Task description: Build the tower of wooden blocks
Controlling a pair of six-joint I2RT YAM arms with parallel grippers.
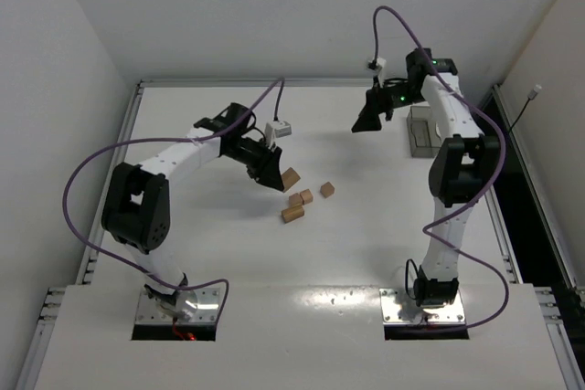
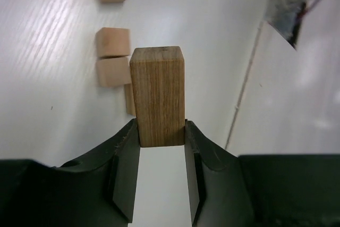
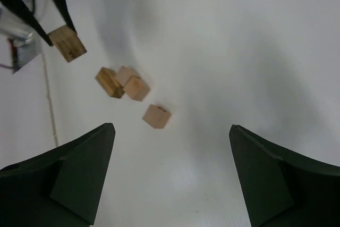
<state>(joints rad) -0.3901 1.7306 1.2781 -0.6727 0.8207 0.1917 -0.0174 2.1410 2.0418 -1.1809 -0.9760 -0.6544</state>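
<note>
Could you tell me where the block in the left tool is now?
Top view, left of centre: the block is clamped in the left tool, up-left of the loose blocks.

No writing, label, brand, number or sign could be read in any view. The long wood block (image 2: 158, 97), close up in the left wrist view, showed only bare grain. The small white box (image 1: 278, 129) on the left arm's cable was too small to make out.

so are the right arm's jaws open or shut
open: the right arm has its jaws wide apart in its wrist view, gripping nothing
</note>
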